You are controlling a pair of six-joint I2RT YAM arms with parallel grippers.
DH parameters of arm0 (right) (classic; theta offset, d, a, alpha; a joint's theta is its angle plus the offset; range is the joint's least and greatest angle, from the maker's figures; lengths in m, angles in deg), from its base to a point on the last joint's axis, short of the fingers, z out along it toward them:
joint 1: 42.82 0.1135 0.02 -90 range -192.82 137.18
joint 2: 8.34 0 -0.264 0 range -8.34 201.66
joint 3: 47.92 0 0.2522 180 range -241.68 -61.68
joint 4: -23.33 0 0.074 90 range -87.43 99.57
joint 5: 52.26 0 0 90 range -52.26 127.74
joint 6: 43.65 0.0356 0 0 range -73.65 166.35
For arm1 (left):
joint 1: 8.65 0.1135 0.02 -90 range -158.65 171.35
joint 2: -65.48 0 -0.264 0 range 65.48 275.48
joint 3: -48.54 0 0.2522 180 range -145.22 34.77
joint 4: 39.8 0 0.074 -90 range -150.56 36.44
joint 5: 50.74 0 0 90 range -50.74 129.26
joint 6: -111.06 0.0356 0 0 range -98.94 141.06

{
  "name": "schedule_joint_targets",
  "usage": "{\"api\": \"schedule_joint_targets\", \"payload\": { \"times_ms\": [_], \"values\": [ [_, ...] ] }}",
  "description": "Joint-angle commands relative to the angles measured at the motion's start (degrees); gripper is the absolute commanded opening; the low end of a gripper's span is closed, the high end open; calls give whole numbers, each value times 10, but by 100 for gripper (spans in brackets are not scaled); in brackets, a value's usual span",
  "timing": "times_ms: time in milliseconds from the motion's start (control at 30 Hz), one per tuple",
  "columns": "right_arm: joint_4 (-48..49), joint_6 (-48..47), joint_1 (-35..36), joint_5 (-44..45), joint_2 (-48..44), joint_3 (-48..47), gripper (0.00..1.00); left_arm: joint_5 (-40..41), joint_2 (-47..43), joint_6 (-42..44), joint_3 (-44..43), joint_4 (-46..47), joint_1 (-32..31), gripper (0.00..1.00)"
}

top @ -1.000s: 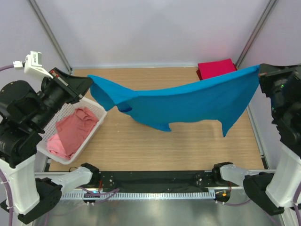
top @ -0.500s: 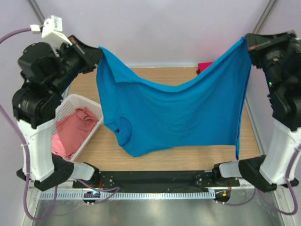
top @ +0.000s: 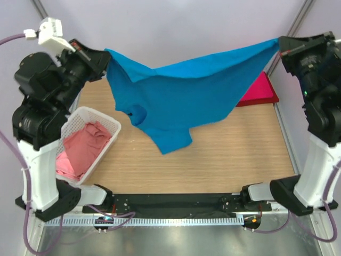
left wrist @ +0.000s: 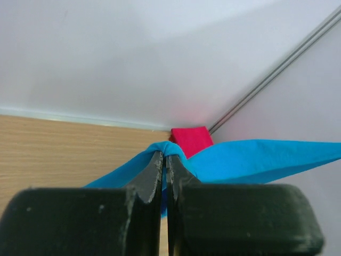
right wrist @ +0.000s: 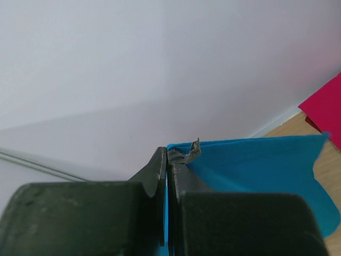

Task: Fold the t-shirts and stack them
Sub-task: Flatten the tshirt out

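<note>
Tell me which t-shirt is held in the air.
The bright blue cotton t-shirt, stretched between the left hand and right hand. The crimson red t-shirt lies on the table; the salmon pink t-shirts sit in the white lattice basket.

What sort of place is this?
Probably a robotics lab test cell: a left arm and right arm bolted at the edge of a wooden table, plain white walls closing it in, a blue t-shirt held up between the left gripper and right gripper.

Pale lavender walls [top: 186,26]; wooden tabletop [top: 213,160]; grey metal corner poles [top: 297,21]; soft even light.
</note>
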Motion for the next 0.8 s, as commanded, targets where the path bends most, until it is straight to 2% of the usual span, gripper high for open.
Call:
{"api": "schedule_joint_targets", "payload": {
  "times_ms": [0,200,400,467,633,767],
  "values": [
    [36,3,-1,30,-74,26,1,-6,-83,-34,37,86,2,0],
    [-59,80,-1,89,-167,40,1,-27,-169,-63,94,101,2,1],
    [-85,109,-1,100,-232,34,1,-88,-170,-110,47,100,2,0],
    [-92,113,0,101,-233,20,1,-112,-161,-120,22,96,2,0],
    [-88,109,0,107,-222,3,1,-104,-150,-115,20,83,3,0],
    [-41,50,2,138,-213,63,1,-96,-126,-71,42,64,2,0]
  ]
}}
